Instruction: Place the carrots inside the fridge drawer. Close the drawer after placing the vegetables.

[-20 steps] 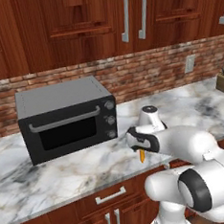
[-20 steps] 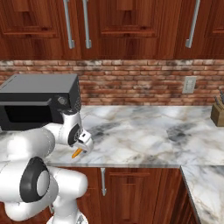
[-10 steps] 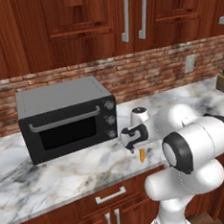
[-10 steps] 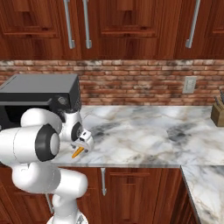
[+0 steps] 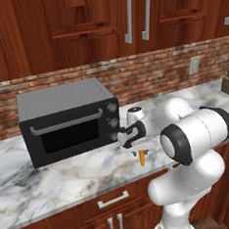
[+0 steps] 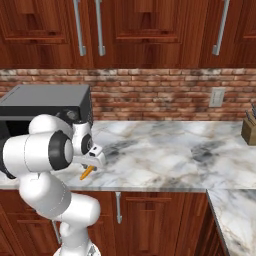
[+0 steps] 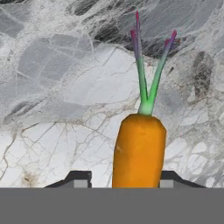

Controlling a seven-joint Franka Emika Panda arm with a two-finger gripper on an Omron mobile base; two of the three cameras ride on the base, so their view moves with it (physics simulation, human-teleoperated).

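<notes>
A small orange carrot with green and purple stalks lies on the marble counter, near its front edge. My gripper points down over the carrot, one fingertip on each side. The right tip touches the carrot; a narrow gap shows beside the left one. The carrot pokes out just below the gripper in the left base view. The right base view shows the carrot under the gripper. The fridge drawer is out of view.
A black toaster oven stands on the counter just left of the gripper, against the brick wall. A knife block sits at the far right. Wooden cabinets hang above, and drawers run below the counter edge.
The fingers have drawn in from wide apart to close beside the carrot. The arm's elbow has swung up and over. The carrot has stayed on the counter.
</notes>
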